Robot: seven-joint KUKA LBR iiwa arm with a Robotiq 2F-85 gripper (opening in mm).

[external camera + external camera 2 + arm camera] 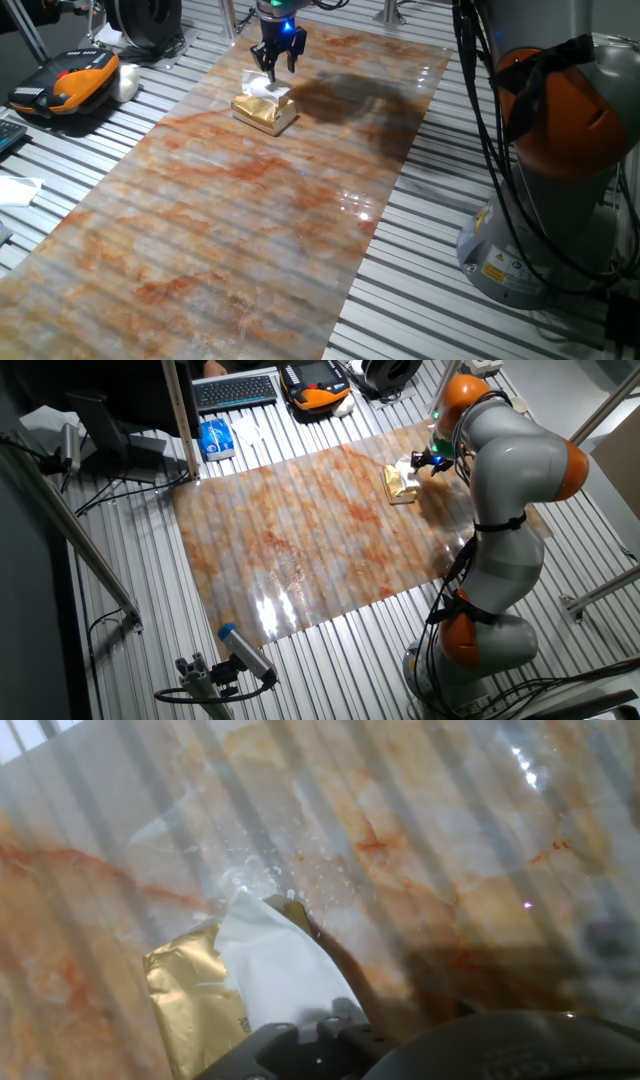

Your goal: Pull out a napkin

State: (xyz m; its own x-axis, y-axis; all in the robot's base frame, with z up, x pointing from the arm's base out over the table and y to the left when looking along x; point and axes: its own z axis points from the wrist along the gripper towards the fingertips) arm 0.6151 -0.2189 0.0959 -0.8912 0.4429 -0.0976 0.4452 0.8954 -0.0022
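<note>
The small shiny gold napkin box (265, 113) lies on the marbled mat (230, 230) at its far end. It also shows in the other fixed view (400, 486) and in the hand view (190, 995). The white napkin (263, 89) sticks up out of the box, drawn into a peak (280, 970) that runs into my fingers. My gripper (273, 66) hangs straight above the box, closing around the top of the napkin. In the hand view only the dark finger bases (310, 1040) show at the bottom edge.
An orange and black handheld pendant (65, 85) lies at the far left off the mat. A white paper sheet (15, 188) sits at the left edge. A keyboard (235, 390) and a blue pack (215, 438) lie beyond the mat. The robot's base (550, 180) stands at the right.
</note>
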